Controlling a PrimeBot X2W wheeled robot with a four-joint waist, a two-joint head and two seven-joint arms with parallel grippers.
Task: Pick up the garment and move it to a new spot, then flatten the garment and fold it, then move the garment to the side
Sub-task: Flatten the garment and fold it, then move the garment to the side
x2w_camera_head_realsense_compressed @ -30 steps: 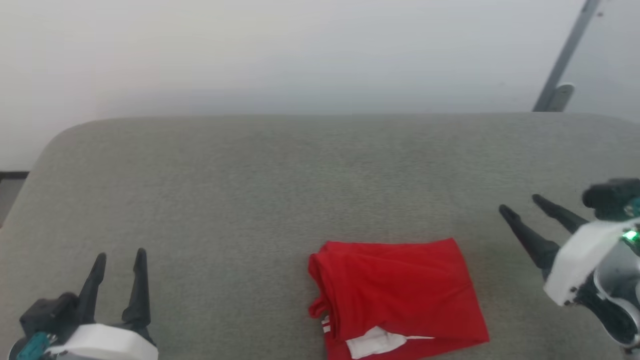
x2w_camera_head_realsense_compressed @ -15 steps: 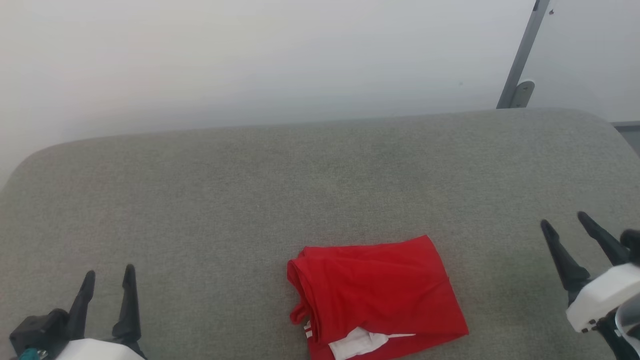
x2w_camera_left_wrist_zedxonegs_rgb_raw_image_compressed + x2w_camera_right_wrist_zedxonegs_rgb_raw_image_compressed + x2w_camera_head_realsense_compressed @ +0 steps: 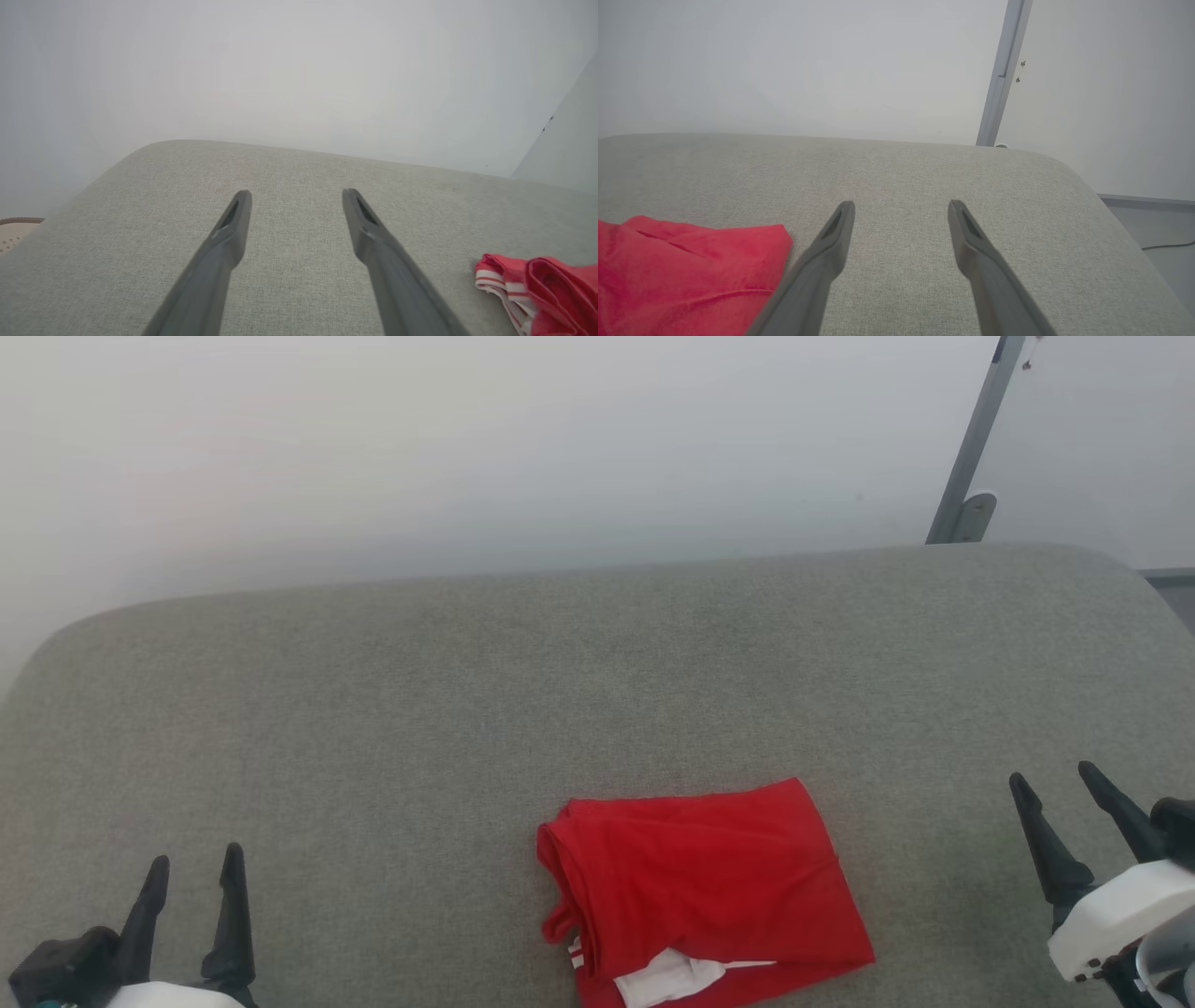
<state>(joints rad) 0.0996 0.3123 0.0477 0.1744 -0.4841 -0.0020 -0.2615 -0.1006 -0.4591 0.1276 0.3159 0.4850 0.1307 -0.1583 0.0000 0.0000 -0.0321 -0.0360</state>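
I hold my left gripper (image 3: pixel 196 859) and right gripper (image 3: pixel 1053 775) wide and empty, flanking the folded small red jersey (image 3: pixel 700 887) at the near edge of the grey fabric surface (image 3: pixel 597 663); folding looks done, so next I must pinch all layers and shift it aside.

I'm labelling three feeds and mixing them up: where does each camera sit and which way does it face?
Head view: on the head, facing forward and down at the garment on the cushion; left gripper lower left, right gripper lower right, both open.
Left wrist view: on left wrist, facing along its fingers toward the wall.
Right wrist view: on right wrist, facing along its fingers toward the wall.
Shared: all show the garment.
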